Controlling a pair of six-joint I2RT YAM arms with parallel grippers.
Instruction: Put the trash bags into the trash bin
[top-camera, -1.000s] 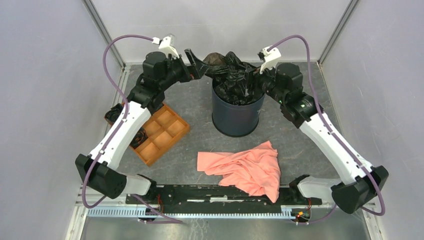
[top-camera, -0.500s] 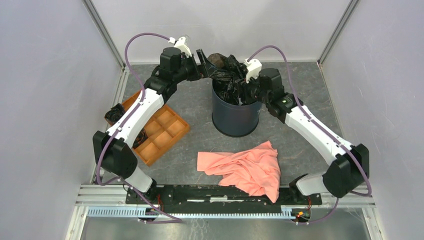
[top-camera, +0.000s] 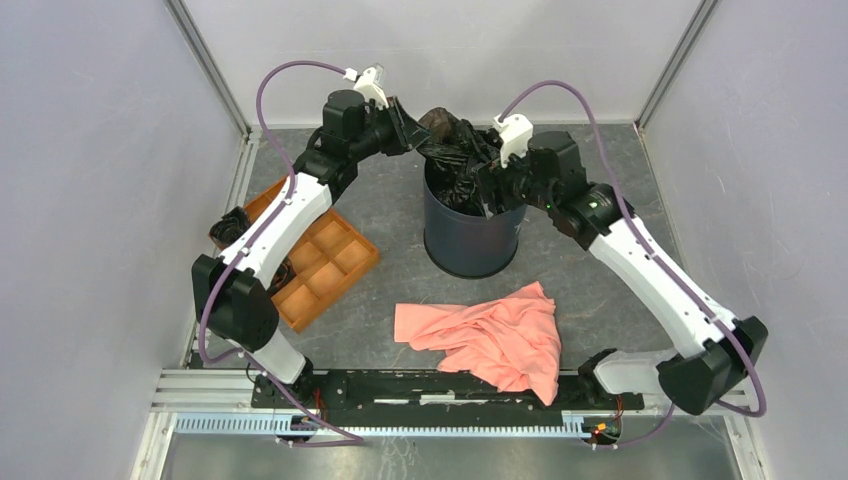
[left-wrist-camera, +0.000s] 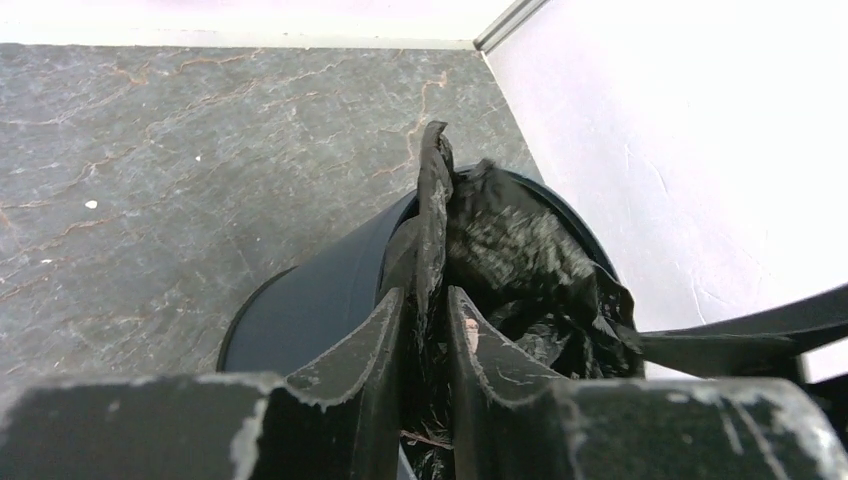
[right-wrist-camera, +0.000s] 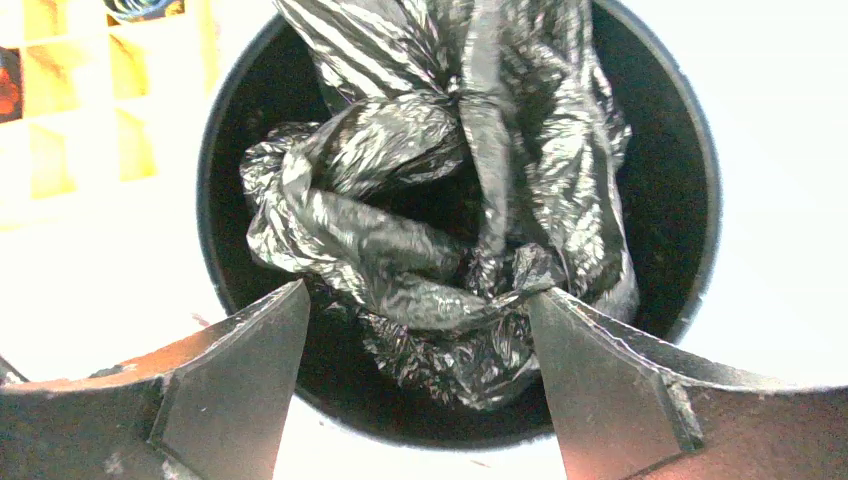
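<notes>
The trash bin (top-camera: 470, 235), dark navy and tall, stands at the back middle. Wrinkled black trash bags (top-camera: 452, 150) bulge from its mouth. My left gripper (top-camera: 414, 126) sits at the bin's far left rim. In the left wrist view, the left gripper (left-wrist-camera: 428, 300) is shut on an upright fold of the trash bags (left-wrist-camera: 520, 250) beside the bin wall (left-wrist-camera: 310, 300). My right gripper (top-camera: 490, 188) hangs over the bin's right side. In the right wrist view, the right gripper (right-wrist-camera: 418, 295) is open wide above the trash bags (right-wrist-camera: 420, 200) inside the bin rim (right-wrist-camera: 690, 200).
A salmon-pink cloth (top-camera: 490, 335) lies crumpled on the grey floor in front of the bin. An orange compartmented tray (top-camera: 320, 265) sits at the left under the left arm. Pale walls close in the back and both sides.
My left arm reached in to the bin's rim and its jaws closed on the black film. My right gripper moved over the bin's mouth and opened wider.
</notes>
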